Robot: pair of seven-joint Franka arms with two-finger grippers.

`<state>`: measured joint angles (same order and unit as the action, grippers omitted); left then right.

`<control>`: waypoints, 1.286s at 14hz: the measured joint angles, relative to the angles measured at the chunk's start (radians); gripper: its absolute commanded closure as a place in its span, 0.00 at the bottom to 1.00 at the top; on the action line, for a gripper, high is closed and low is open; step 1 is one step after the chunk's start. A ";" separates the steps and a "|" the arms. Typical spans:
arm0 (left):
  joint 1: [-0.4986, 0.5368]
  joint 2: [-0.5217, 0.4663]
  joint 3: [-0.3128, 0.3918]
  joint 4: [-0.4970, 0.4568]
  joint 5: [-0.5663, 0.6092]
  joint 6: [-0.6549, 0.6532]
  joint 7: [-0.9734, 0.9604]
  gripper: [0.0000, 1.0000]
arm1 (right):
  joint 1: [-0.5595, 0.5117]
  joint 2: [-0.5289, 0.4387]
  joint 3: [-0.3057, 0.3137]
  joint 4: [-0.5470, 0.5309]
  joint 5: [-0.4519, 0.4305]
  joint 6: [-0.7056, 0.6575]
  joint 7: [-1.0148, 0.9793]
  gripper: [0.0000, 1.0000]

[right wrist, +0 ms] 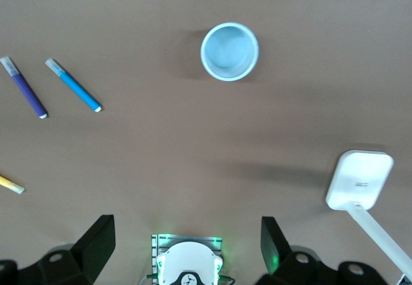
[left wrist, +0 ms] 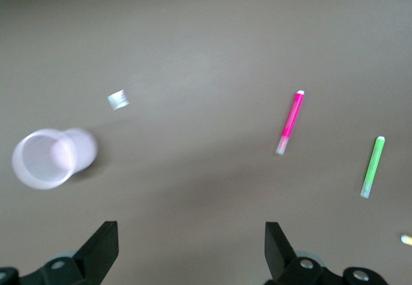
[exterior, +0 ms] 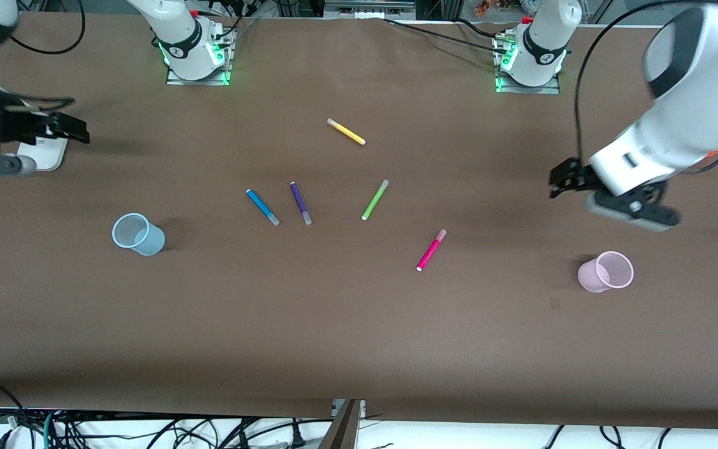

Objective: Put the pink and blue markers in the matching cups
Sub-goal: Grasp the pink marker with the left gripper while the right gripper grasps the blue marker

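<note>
The pink marker (exterior: 431,250) lies flat mid-table, toward the left arm's end; it also shows in the left wrist view (left wrist: 290,122). The blue marker (exterior: 263,207) lies beside the purple pen, and shows in the right wrist view (right wrist: 73,85). The pale pink cup (exterior: 606,272) stands upright at the left arm's end (left wrist: 48,157). The pale blue cup (exterior: 138,234) stands upright at the right arm's end (right wrist: 229,51). My left gripper (exterior: 561,181) (left wrist: 191,240) hangs open and empty over bare table near the pink cup. My right gripper (exterior: 75,128) (right wrist: 187,237) is open and empty over the right arm's end.
A purple pen (exterior: 301,203), a lime-green pen (exterior: 374,199) and a yellow pen (exterior: 346,131) lie mid-table among the markers. A white flat device (exterior: 44,153) sits under the right gripper, and shows in the right wrist view (right wrist: 358,179). The arm bases (exterior: 196,50) stand along the table's top edge.
</note>
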<state>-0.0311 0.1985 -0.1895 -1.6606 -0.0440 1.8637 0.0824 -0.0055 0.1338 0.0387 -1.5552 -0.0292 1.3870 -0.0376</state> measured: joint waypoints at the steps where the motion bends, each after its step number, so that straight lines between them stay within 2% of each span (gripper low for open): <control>1: -0.002 0.048 -0.025 -0.006 0.000 0.052 -0.005 0.00 | 0.011 0.038 0.000 -0.001 0.012 0.020 0.000 0.00; 3: -0.018 0.147 -0.061 -0.014 0.000 0.149 -0.023 0.00 | 0.047 0.118 0.001 -0.001 0.026 0.102 0.000 0.00; 7: -0.098 0.309 -0.067 -0.015 0.039 0.253 -0.052 0.00 | 0.152 0.262 0.003 -0.002 0.027 0.255 0.000 0.00; 10: -0.143 0.381 -0.069 -0.017 0.074 0.294 -0.100 0.00 | 0.233 0.347 0.005 -0.002 0.027 0.344 -0.004 0.00; 15: -0.198 0.470 -0.069 -0.074 0.109 0.449 -0.189 0.00 | 0.336 0.466 0.006 -0.007 0.027 0.495 -0.066 0.00; 16: -0.206 0.485 -0.069 -0.076 0.141 0.463 -0.223 0.03 | 0.360 0.488 0.006 -0.008 0.027 0.522 -0.066 0.00; 17: -0.210 0.494 -0.069 -0.076 0.164 0.469 -0.247 0.15 | 0.378 0.508 0.006 -0.008 0.027 0.541 -0.066 0.00; 18: -0.211 0.501 -0.069 -0.076 0.171 0.470 -0.258 0.31 | 0.390 0.526 0.006 -0.008 0.027 0.556 -0.066 0.00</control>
<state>-0.2423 0.6992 -0.2588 -1.7369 0.1268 2.3340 -0.1755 0.3843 0.6598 0.0444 -1.5637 -0.0024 1.9426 -0.1036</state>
